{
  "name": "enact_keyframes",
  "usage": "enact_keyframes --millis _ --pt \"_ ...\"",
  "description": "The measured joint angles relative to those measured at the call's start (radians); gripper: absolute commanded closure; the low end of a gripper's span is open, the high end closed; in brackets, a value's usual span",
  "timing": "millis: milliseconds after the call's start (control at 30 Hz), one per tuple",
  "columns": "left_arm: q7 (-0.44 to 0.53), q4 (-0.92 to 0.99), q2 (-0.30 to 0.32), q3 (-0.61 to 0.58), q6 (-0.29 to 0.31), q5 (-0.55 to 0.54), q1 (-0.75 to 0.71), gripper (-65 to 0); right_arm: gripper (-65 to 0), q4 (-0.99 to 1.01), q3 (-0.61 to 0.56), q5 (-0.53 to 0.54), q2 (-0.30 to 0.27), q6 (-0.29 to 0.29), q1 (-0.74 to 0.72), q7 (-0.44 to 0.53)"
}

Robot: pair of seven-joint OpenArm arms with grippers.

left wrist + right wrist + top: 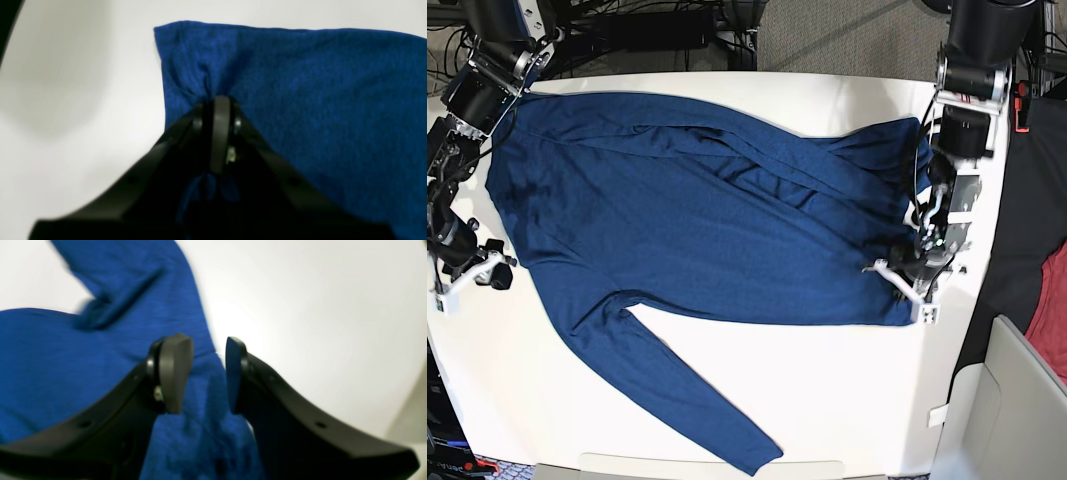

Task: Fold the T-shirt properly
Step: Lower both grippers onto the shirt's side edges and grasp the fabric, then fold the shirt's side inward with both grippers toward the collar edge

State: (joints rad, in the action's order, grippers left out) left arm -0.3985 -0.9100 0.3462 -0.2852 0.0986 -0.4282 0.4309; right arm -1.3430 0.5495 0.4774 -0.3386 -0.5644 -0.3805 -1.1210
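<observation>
Across the white counter [847, 440] the T-shirt [697, 210] lay spread, its long axis running side to side between the two arms, one sleeve trailing toward the near edge. At its hem end the left gripper [221, 101] had its jaws pinched shut on a puckered bit of blue cloth close to a corner. At the far end the right gripper [209, 373] hung with jaws partly open, well above the table by the shirt's edge, clamping nothing I could see. Any fold, I judged, would have to carry the left arm's pinched end along that long axis toward the right arm.
</observation>
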Motion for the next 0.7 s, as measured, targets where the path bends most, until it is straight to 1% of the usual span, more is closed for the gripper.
enact_keyframes --millis 67,100,167,300,367,433,567,700 --pt "-0.058 -0.122 -0.003 0.043 0.009 -0.003 -0.061 0.0 -21.3 0.002 -0.047 -0.036 -0.005 -0.001 -0.016 0.018" --pt "-0.083 -0.179 -0.006 0.059 0.011 -0.003 -0.087 0.0 -21.4 0.002 -0.070 -0.072 -0.005 -0.001 -0.029 0.025" --pt "-0.124 -0.265 -0.011 0.075 0.013 -0.002 -0.118 0.0 -23.7 0.002 -0.100 -0.126 0.002 -0.003 -0.055 0.033" --pt "-0.152 -0.410 -0.012 0.093 0.008 -0.002 -0.152 0.0 -36.1 0.036 -0.097 -0.235 0.050 -0.002 -0.093 0.055" --pt "-0.163 -0.458 -0.011 0.094 0.009 -0.002 -0.170 0.0 -40.2 0.084 -0.101 -0.277 0.061 -0.001 -0.110 0.057" --pt "-0.171 -0.504 -0.010 0.093 0.009 -0.002 -0.194 -0.1 -40.6 0.129 -0.101 -0.283 0.065 -0.001 -0.124 0.069" --pt "-0.179 -0.616 -0.009 0.093 0.007 -0.002 -0.249 -0.1 -40.6 0.214 -0.103 -0.280 0.063 -0.002 -0.150 0.170" --pt "-0.212 -0.692 -0.008 0.105 0.011 -0.003 -0.280 -0.1 -40.6 0.321 -0.127 -0.295 0.052 0.004 -0.179 0.220"
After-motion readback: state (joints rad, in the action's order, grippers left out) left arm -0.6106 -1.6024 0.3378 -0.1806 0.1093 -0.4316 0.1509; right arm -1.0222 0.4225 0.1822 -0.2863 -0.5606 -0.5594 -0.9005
